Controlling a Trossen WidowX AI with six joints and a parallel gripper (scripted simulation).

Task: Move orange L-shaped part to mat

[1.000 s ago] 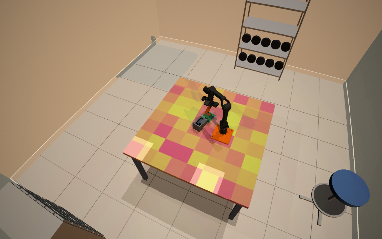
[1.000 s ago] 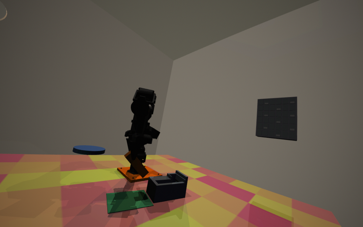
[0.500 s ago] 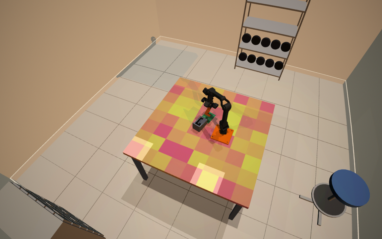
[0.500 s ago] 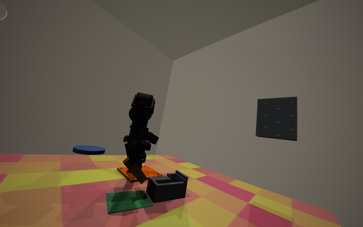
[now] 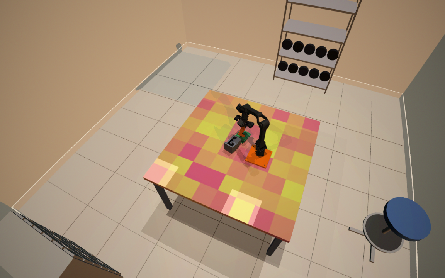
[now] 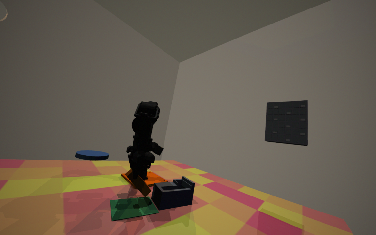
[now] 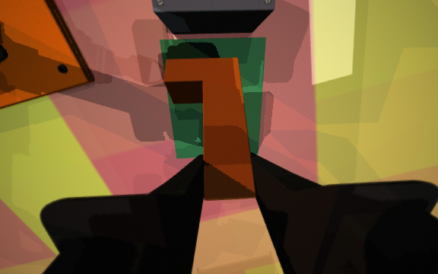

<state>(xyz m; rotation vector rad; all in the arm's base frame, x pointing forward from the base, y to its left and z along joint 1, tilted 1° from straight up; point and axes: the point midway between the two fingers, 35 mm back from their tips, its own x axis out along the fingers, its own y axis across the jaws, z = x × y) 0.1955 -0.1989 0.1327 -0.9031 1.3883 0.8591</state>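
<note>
Your gripper (image 7: 227,179) is clamped on the plain end of the orange L-shaped part (image 7: 219,114), its two black fingers pressed against the part's opposite sides at a partly closed spread. The part hangs clear of the desk (image 6: 37,187), slanting down and away from the gripper, with the L-shaped end farthest from the fingertips. Directly below and ahead of the gripper lies the green mat (image 7: 255,68), and the part's hooked end sits over it without touching it, as the exterior view shows. Just beyond the mat's far edge stands the grey tray (image 7: 213,15), its pocket (image 5: 232,141) vacant. The arm's orange base plate (image 7: 25,57) lies off to the gripper's left.
</note>
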